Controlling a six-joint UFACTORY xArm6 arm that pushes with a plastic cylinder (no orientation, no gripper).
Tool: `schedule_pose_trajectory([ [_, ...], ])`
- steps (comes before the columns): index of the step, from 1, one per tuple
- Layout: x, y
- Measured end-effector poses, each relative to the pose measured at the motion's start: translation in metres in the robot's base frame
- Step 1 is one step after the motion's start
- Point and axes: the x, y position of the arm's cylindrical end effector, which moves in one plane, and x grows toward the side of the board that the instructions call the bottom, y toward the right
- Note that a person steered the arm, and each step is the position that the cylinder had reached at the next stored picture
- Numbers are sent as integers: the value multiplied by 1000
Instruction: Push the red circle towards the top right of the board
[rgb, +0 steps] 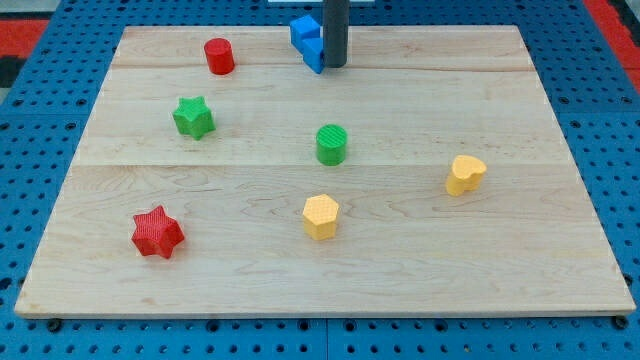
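Camera view: my tip (335, 66) rests on the worktop (420, 260) at the view's top centre, touching the blue block's (306, 40) right side. The red circle (219, 56) stands well to the tip's left, near the top-left. No fingers exist to show any state.

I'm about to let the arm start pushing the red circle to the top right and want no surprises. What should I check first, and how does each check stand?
1. Red circle on the board, upright: ok.
2. My tip placed on the circle's left side to push rightward: not ok, it is far to the circle's right.
3. Direct path to the top right clear: not ok, blue block lies between.
4. Tip free of the blue block: cannot tell, they overlap in view.
5. Green star out of the path: ok.
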Motion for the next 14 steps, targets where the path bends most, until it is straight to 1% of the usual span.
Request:
schedule_pose_trajectory([
  [1, 9, -2],
  [3, 40, -40],
  [4, 35, -72],
  [5, 3, -124],
  [6, 21, -145],
  [7, 35, -144],
  [8, 22, -202],
  [9, -7, -267],
  [10, -20, -264],
  [11, -24, -239],
  [12, -26, -199],
  [13, -42, -185],
  [14, -13, -165],
])
